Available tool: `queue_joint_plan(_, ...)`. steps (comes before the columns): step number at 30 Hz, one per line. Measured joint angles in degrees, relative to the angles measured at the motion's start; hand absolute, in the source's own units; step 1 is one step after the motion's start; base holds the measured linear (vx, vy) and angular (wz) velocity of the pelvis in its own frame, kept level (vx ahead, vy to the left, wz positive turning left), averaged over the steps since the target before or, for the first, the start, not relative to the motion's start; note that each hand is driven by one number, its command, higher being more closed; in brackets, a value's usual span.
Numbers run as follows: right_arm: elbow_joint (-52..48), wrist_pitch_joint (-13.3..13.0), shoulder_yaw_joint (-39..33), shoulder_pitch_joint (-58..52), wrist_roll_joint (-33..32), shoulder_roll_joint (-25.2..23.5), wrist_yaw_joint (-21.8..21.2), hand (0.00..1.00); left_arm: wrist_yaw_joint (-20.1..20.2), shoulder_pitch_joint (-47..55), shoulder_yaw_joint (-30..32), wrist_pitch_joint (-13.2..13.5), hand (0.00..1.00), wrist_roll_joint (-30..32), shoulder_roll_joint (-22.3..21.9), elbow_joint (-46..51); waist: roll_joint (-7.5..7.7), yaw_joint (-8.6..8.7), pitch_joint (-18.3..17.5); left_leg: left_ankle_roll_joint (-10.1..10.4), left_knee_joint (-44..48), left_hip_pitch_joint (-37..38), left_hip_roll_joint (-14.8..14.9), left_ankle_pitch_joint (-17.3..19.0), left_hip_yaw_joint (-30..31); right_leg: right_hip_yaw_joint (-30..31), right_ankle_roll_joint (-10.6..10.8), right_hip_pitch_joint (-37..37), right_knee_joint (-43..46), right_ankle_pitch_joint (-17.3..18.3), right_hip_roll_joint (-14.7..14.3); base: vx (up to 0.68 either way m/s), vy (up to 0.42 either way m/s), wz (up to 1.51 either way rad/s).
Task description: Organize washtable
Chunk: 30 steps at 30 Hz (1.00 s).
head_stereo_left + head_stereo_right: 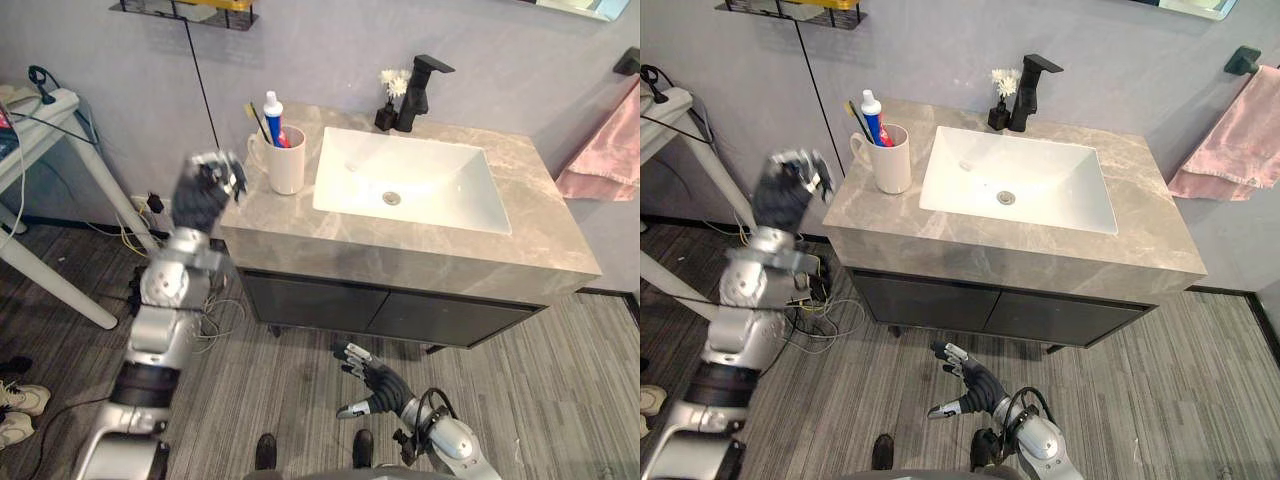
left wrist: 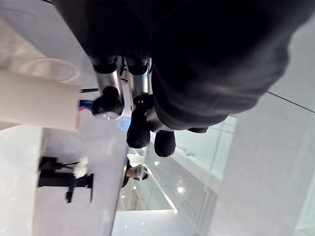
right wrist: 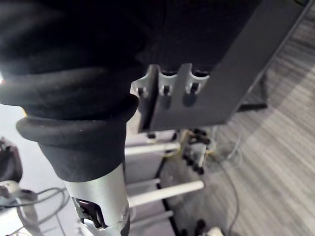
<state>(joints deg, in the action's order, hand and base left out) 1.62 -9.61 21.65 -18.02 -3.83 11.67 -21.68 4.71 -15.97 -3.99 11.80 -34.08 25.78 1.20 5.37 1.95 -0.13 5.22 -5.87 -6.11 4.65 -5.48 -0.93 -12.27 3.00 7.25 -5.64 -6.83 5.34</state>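
From the head camera, the washtable (image 1: 300,235) is a grey, marble-veined slab over a dark, flat-fronted cabinet (image 1: 380,310), set against a pale wall on grey wood-grain flooring (image 1: 560,380). A white rectangular sink (image 1: 440,185) is sunk into the top, with an angular black faucet (image 1: 415,90) behind it and a small dark vase of white flowers (image 1: 388,105) just beside the faucet. A pink towel (image 1: 610,150) hangs on the wall at the right.

The white handled cup (image 1: 287,160) stands upright on the counter's back left corner, left of the sink. It holds a toothpaste tube (image 1: 273,115) and a toothbrush (image 1: 258,122).

The left hand (image 1: 203,192) is raised off the counter's left edge, near the cup but apart from it. The right hand (image 1: 375,385) hangs low before the cabinet, fingers spread and empty.

In the left wrist view, the dark-tipped fingers (image 2: 108,105) look curled inward around nothing, the cup beyond them.

The right wrist view looks past the ribbed cover to the cabinet panel and the floor.
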Motion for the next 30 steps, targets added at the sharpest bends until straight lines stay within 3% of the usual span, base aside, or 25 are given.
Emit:
queue_joint_plan(5,0.00,0.18,0.07,0.05,0.00,0.33,-0.02,0.00,1.44,-0.98,-2.96,-1.62,1.00,1.44,-0.83,-3.21,0.02,0.32,-0.09,0.20,0.01,-0.18,0.25,0.05,-0.55,0.46,-0.01,0.18,0.00,-0.16,0.20,0.01,0.003,-0.07)
queue_joint_plan(14,-0.32,1.14,-0.72,0.13,-0.05,1.19,0.26,0.00,-0.17,-12.71,-3.40,-3.20,1.00,3.43,-0.02,-17.29,0.66,0.42,0.11,-0.13,0.37,-1.51,0.50,-0.15,-2.51,3.22,-0.06,3.01,0.01,-1.92,-0.21,0.02,-0.001,-0.16)
queue_joint_plan(19,-0.83,1.15,-1.15,0.24,-0.06,1.16,0.51,0.00,-1.14,-21.21,-5.30,-3.82,1.00,4.61,3.86,-22.81,1.87,0.56,2.26,0.13,0.37,-1.94,0.52,0.06,-4.04,4.80,0.11,4.31,0.00,-2.10,-0.28,-0.01,0.005,-0.14)
queue_joint_plan(24,-0.92,1.15,-1.16,0.32,-0.07,1.15,0.73,0.00,-1.20,-23.12,-5.30,-4.34,1.00,5.02,6.44,-28.12,2.47,0.60,4.74,0.11,0.39,-2.51,0.50,0.06,-4.69,5.45,0.09,5.26,0.00,-2.32,-0.31,0.00,0.005,-0.07)
queue_joint_plan(30,-1.81,1.16,-1.31,0.37,-0.10,1.14,1.70,0.00,-1.20,-24.84,-5.23,-5.07,1.00,5.00,6.91,-31.20,2.85,0.62,6.40,-0.14,0.42,-3.36,0.38,-0.11,-4.79,5.50,0.10,6.14,0.01,-2.72,-0.22,0.02,0.005,-0.01)
